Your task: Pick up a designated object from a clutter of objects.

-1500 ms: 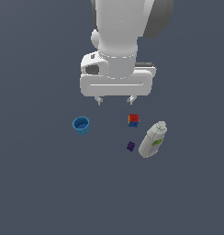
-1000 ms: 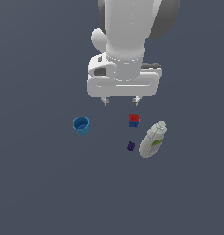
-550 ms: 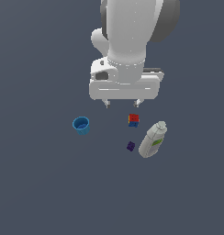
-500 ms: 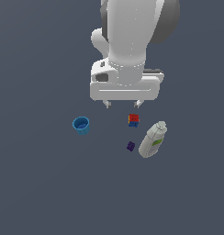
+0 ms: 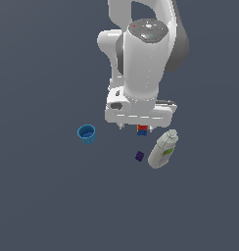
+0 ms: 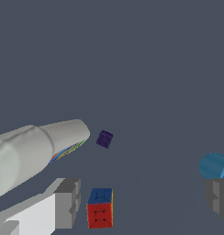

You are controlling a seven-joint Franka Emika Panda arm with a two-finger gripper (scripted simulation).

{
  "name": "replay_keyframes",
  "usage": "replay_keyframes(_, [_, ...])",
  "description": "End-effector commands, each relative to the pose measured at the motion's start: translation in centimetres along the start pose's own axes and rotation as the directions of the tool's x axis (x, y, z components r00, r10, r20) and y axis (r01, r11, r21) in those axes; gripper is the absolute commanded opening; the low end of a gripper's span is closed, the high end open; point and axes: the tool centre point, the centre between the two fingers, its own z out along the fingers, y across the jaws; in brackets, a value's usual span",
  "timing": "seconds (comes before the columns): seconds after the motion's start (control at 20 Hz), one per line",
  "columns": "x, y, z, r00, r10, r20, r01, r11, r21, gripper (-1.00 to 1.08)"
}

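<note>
Counter (image 5: 43, 196): flat matt slate-grey, no texture. Arm housing (image 5: 143, 59): smooth white plastic look, soft sheen. White bottle (image 5: 163, 149): smooth, satin, printed label. Blue cup (image 5: 86, 133): smooth plastic look. Multicoloured cube (image 6: 100, 209): flat matt faces. Tiny purple block (image 6: 104, 139): matt, dark. Claw (image 6: 141, 202) fingers (image 6: 68, 202): matt grey.

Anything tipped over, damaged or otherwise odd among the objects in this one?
Nothing stands out: the white bottle is upright, close beside the tiny purple block. The blue cup stands open side up, and the multicoloured cube looks intact.
</note>
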Motion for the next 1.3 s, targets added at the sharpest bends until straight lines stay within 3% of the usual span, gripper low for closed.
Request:
replay_keyframes(0.0, [0.2,-0.7,2.4,0.999,0.052,0.003,-0.052,0.999,0.003,1.0])
replay_keyframes(0.6, [-0.1,-3.4,14.1,0.952,0.306,0.0,-0.306,0.952,-0.009,1.0])
replay_keyframes(1.2, [-0.8,-3.9,18.0,0.92,0.391,-0.009,-0.391,0.92,-0.02,1.0])
replay_keyframes(1.25, [7.2,-6.9,14.1,0.915,0.396,-0.08,-0.393,0.918,0.05,1.0])
